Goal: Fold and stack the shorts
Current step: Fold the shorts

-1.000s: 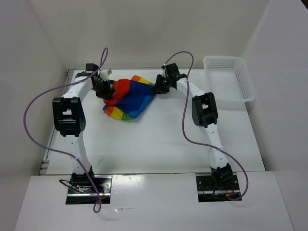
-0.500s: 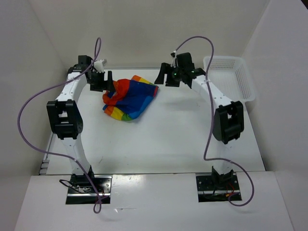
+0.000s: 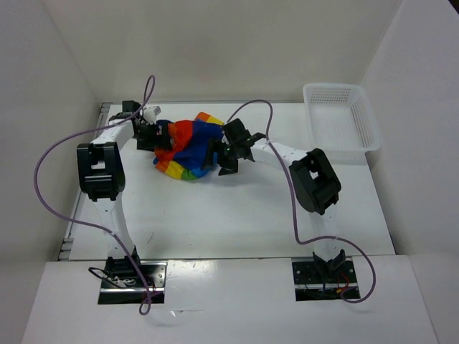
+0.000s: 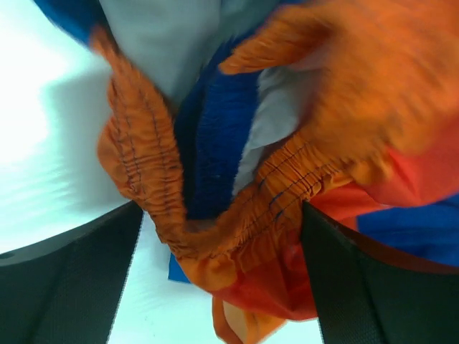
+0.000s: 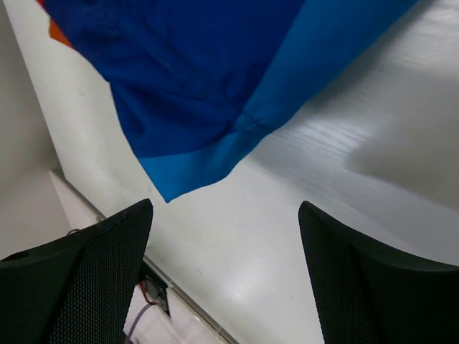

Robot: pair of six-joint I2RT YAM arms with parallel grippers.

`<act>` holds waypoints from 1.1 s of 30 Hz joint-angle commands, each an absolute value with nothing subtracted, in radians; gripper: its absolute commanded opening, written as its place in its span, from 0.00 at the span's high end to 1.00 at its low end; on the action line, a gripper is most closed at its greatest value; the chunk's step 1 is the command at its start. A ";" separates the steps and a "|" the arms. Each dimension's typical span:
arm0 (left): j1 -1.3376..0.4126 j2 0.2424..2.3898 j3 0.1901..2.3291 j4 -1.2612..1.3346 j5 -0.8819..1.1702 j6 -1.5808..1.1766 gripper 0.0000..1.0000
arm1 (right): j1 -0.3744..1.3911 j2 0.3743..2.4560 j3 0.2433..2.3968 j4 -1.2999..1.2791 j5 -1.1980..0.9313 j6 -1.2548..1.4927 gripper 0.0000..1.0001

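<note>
- The white desk (image 3: pixel 237 208) is seen from above, closed in by pale walls, with both arm bases bolted at its near edge.
- The left arm (image 3: pixel 100 172) is stretched up the left side of the desk and bent inward at the far end. The right arm (image 3: pixel 315 183) is folded over, with its forearm reaching leftward to the middle.
- A white lattice basket (image 3: pixel 341 118) is set at the far right corner of the desk, well apart from the cloth.
- The shorts (image 3: pixel 188 147) are bunched in a crumpled heap on the far left-centre part of the desk, between the two end effectors. Red and orange are shown at the left and top, blue in the middle, and yellow and green along the near edge.
- The left end effector (image 3: pixel 156 136) is placed against the left side of the heap with its jaws spread wide. In the left wrist view the gathered orange waistband (image 4: pixel 158 208) is seen lying in the gap between the fingers (image 4: pixel 64 287), not clamped.
- The right end effector (image 3: pixel 224 154) is placed at the right side of the heap, its jaws likewise spread wide, and nothing is held. In the right wrist view a blue corner of the shorts is laid flat on the desk just ahead of the fingers (image 5: pixel 72 279), and only bare desk is seen between them.
</note>
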State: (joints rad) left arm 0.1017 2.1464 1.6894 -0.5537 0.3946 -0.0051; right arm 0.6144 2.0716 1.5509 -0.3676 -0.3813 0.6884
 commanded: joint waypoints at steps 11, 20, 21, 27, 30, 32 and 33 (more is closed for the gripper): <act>0.104 2.115 1.485 -0.417 0.409 0.000 0.54 | 0.713 2.249 1.651 -0.247 -0.388 0.917 0.32; 0.104 1.997 1.424 -0.471 0.476 0.000 0.64 | 0.670 2.120 1.476 -0.298 -0.295 0.752 1.00; 0.113 1.970 1.424 -0.486 0.476 0.000 0.64 | 0.645 2.046 1.400 -0.323 -0.285 0.708 1.00; 0.124 1.905 1.468 -0.665 0.595 0.000 0.38 | 0.552 1.818 1.162 -0.419 -0.353 0.382 1.00; 0.124 1.885 1.480 -0.748 0.670 0.000 0.19 | 0.543 1.787 1.143 -0.452 -0.445 0.238 0.96; 0.101 1.885 1.491 -0.794 0.670 0.000 0.15 | 0.534 1.773 1.143 -0.482 -0.489 0.186 0.80; 0.101 1.876 1.523 -0.795 0.679 0.000 0.12 | 0.534 1.763 1.143 -0.491 -0.498 0.137 0.73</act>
State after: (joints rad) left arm 0.1162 1.9213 1.4631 -0.7113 0.6075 -0.0048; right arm 0.5198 1.8114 1.1530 -0.4335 -0.4114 0.3321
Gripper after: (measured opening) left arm 0.869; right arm 0.240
